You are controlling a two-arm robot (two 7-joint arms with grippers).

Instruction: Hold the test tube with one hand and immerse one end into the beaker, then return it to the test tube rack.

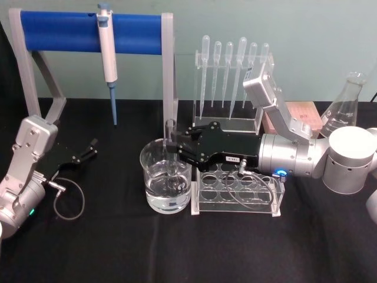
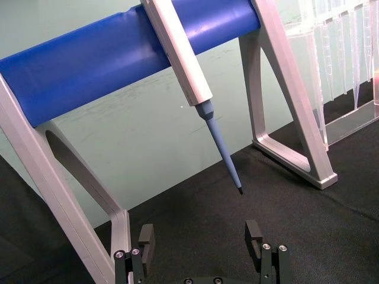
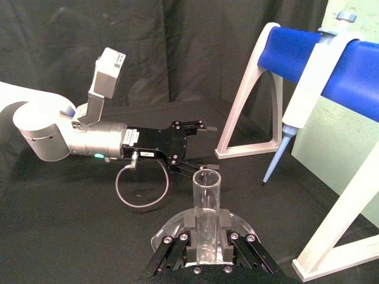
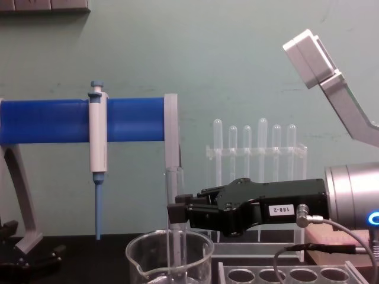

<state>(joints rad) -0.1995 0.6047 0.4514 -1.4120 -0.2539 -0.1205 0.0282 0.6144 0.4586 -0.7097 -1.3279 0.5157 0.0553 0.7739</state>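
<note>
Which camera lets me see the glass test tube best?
The right wrist view: the test tube stands big and close, upright in the right pincer, open rim clear. The head view shows it faint, from above, inside the beaker. The chest view shows it side-on, thin, lower end in the beaker.

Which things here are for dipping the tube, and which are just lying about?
In use:
clear glass test tube, in the black right gripper
wide clear glass beaker
clear plastic tube rack

Lying about:
white-and-blue micropipette on blue-barred stand
thin plastic pipettes
conical glass flask
open left gripper, parked
</note>
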